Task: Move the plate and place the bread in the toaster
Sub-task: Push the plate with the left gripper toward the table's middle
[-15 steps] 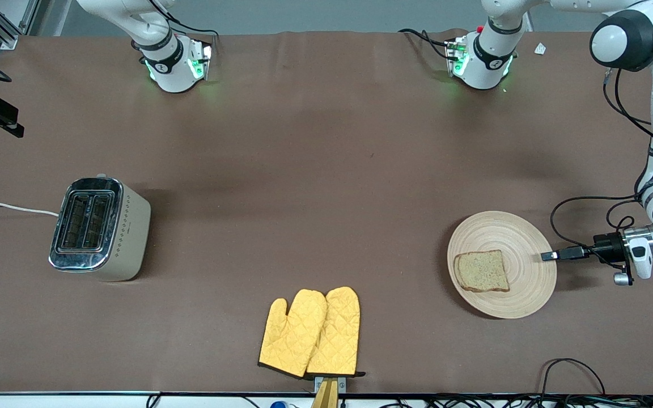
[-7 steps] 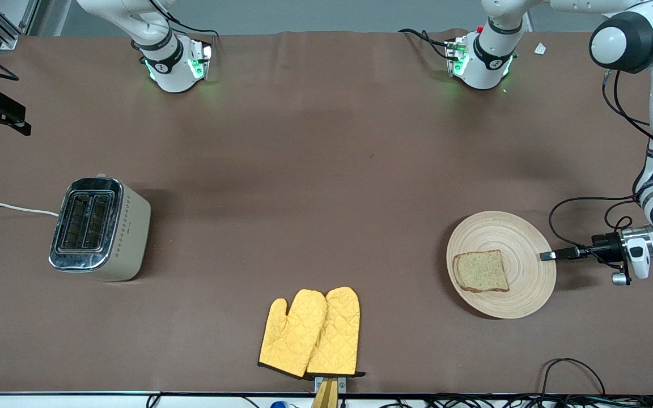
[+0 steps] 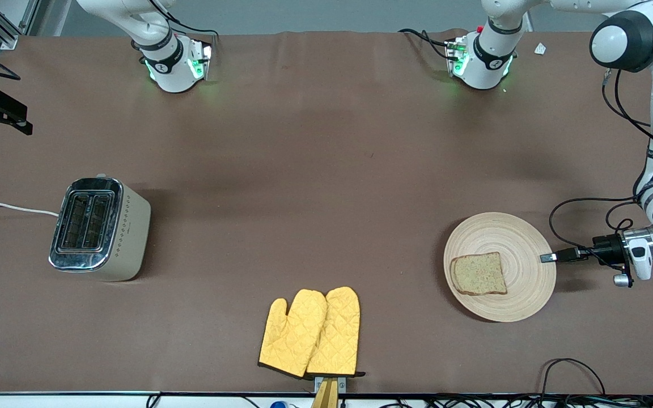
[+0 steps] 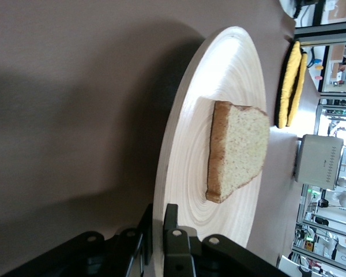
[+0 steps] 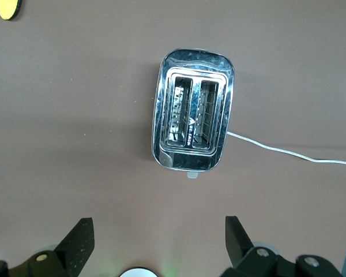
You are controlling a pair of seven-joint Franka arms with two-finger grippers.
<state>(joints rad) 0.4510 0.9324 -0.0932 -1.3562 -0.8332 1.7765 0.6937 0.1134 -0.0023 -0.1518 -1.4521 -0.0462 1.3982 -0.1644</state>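
Note:
The light wooden plate (image 3: 522, 243) lies toward the left arm's end of the table, with the slice of brown bread (image 3: 478, 273) on the side of it away from my left gripper. My left gripper (image 3: 547, 257) is shut on the plate's rim; in the left wrist view its jaws (image 4: 158, 216) pinch the edge of the plate (image 4: 190, 156), one above and one below, with the bread (image 4: 239, 147) just past them. The cream toaster (image 3: 100, 226) stands at the right arm's end. My right gripper (image 5: 158, 236) hangs open and empty, looking down on the toaster (image 5: 193, 124) and its two slots.
A pair of yellow oven mitts (image 3: 310, 331) lies near the table's front edge, between toaster and plate. The toaster's white cord (image 3: 9, 207) trails off the table's end. Black cables (image 3: 573, 204) loop beside the left gripper.
The left gripper's fingers have closed on the plate's rim, and the plate with the bread has shifted slightly toward the front camera. The right gripper has barely moved.

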